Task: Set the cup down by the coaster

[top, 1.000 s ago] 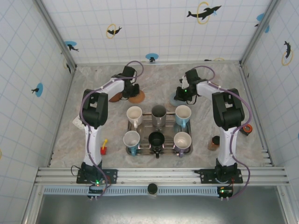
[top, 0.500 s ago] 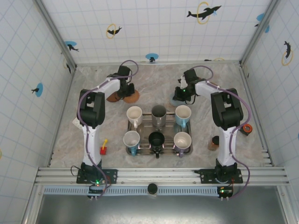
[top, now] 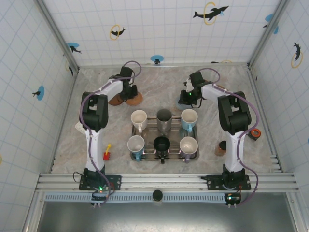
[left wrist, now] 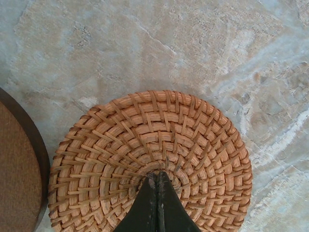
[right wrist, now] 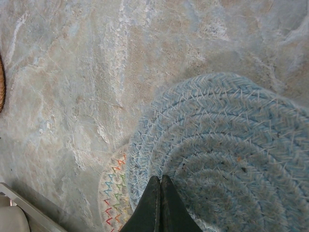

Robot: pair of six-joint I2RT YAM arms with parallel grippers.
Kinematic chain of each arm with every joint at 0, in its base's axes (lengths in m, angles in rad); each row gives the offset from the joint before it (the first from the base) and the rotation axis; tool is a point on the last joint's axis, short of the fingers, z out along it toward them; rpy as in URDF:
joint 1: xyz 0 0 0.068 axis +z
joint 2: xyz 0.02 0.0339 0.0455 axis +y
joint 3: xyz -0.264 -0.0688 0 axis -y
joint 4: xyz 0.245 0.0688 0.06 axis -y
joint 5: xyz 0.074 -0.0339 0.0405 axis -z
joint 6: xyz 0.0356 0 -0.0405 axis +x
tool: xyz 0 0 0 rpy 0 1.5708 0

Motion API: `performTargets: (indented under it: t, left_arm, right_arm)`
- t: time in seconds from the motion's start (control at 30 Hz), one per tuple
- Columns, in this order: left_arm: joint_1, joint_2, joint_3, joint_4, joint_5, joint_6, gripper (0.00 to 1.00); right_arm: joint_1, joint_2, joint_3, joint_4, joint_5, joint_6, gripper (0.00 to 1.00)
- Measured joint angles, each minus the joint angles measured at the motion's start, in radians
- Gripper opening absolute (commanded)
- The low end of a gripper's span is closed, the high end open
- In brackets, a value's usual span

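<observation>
— From above, where do the cups (top: 139,117) stand?
— All six sit in the tray (top: 164,157) at mid-table, none lifted. My left gripper (top: 129,93) is at the far left, over the wicker coaster (top: 136,100), with a brown coaster (top: 115,101) beside it. My right gripper (top: 188,99) is over the blue coaster (top: 182,105), just past the tray's far right corner.
— Left wrist?
— The fingers (left wrist: 148,205) are pressed together, gripping nothing, tips on the weave. The brown coaster lies just beside it.
— Right wrist?
— Same again. The fingers (right wrist: 166,208) are clenched on nothing over the blue braid, which overlaps a small pale mat (right wrist: 113,193) with coloured stitching.
</observation>
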Motion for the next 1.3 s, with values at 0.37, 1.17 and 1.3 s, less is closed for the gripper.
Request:
performTargets:
  t: [0.37, 1.17, 1.3]
  left_arm:
    - [0.003, -0.001, 0.0, 0.008, 0.035, 0.0, 0.0]
    - [-0.22, -0.065, 0.131, 0.038, 0.177, -0.008, 0.0]
    - [-0.282, 0.013, 0.187, 0.035, 0.229, -0.008, 0.0]
  right_arm:
    - [0.0, 0.008, 0.023, -0.004, -0.025, 0.014, 0.0]
    - [-0.094, 0.011, 0.213, -0.19, 0.009, -0.081, 0.0]
    - [-0.096, 0.033, 0.234, -0.226, 0.014, -0.105, 0.0]
